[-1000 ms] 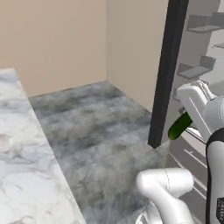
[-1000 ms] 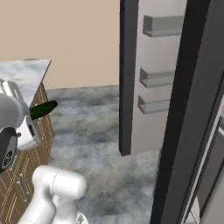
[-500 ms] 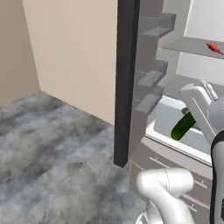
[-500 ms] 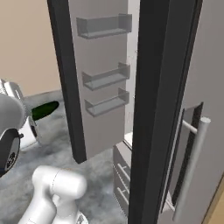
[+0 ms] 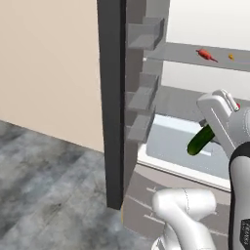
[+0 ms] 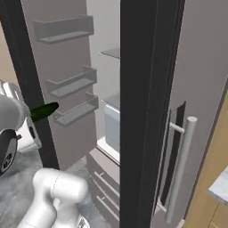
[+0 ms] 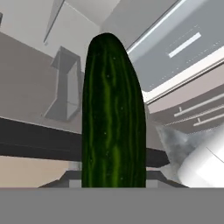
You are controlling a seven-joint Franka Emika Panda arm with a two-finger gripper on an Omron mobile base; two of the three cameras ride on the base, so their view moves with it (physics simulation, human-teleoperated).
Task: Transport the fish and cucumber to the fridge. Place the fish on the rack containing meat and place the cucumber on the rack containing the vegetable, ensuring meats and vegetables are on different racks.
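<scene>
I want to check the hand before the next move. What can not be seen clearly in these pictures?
- Hand: only small parts of its fingertips show in the hand view, one on each side of the cucumber.
- Vegetable: only a red sliver shows in the left base view, behind the arm.
- Meat: an orange speck beside the fish; too small for detail.

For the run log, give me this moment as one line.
claw: holding cucumber | fridge: open | fish: upper shelf

The dark green oblong cucumber in my pincer sits before the tall silver-grey fridge. Behind it, on an upper shelf, the small red fork-tailed fish lies left of the tiny orange meat piece.
</scene>
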